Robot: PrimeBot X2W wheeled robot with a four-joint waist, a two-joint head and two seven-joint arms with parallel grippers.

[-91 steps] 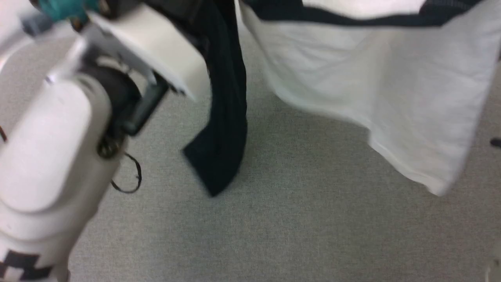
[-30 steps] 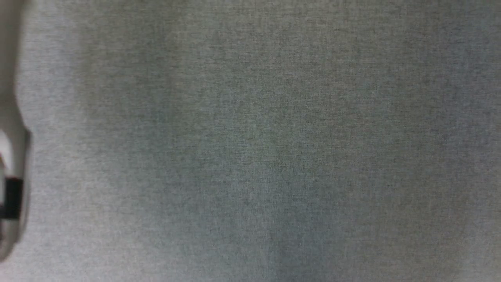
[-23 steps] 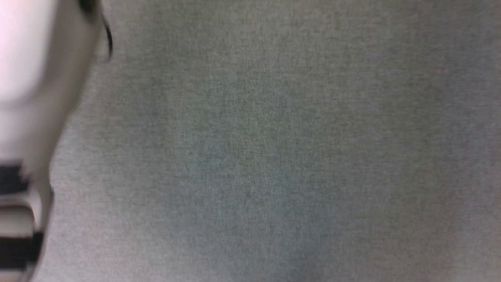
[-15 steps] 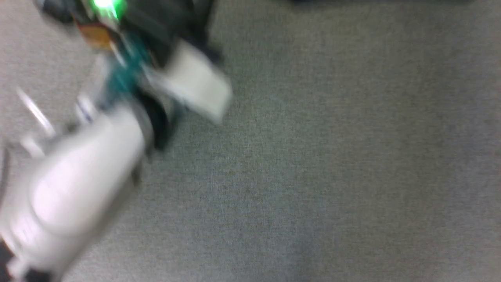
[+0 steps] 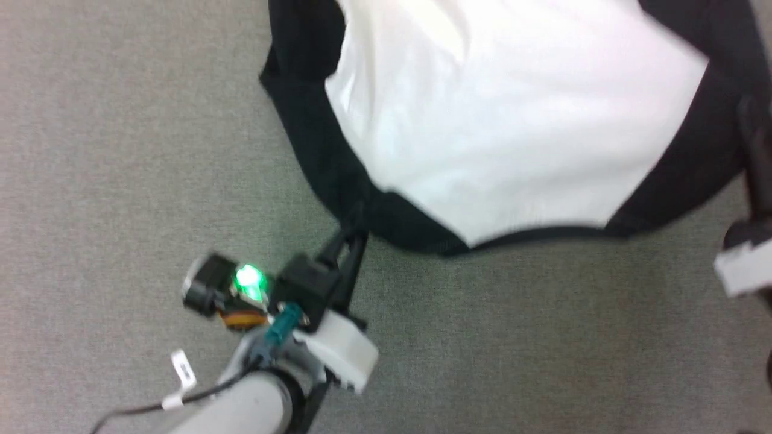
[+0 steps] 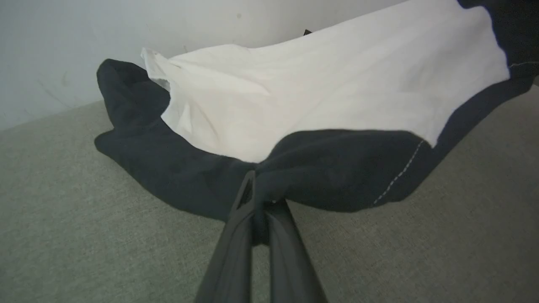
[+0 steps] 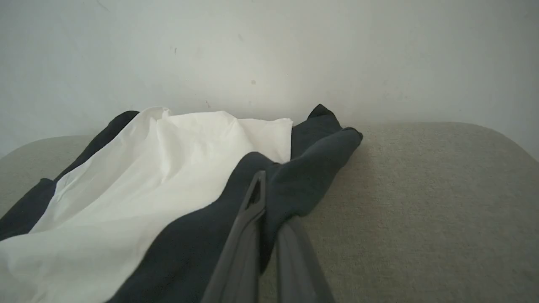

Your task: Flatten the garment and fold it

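Observation:
The garment (image 5: pixel 500 126), white in the body with black sleeves and shoulder part, is spread out over the grey surface in the upper half of the head view, its near edge still held up by both grippers. My left gripper (image 5: pixel 354 224) is shut on its black near edge, at the left shoulder. The left wrist view shows that pinch: the left gripper (image 6: pixel 260 195) holds bunched black cloth of the garment (image 6: pixel 320 97). At the right edge of the head view my right gripper (image 5: pixel 746 114) meets the black cloth. In the right wrist view the right gripper (image 7: pixel 269 198) is shut on the garment (image 7: pixel 151 185) at its black part, beside a sleeve.
Grey fabric surface (image 5: pixel 543 349) stretches all around the shirt. A pale wall (image 7: pixel 269 50) rises behind the surface's far edge. My left forearm (image 5: pixel 253 404) with a green light and a loose cable comes in from the lower left.
The head view swung: it showed bare grey surface and a blurred left arm, now the shirt shows spread out between the grippers, still being lowered. Three seconds ago the shirt hung in the air.

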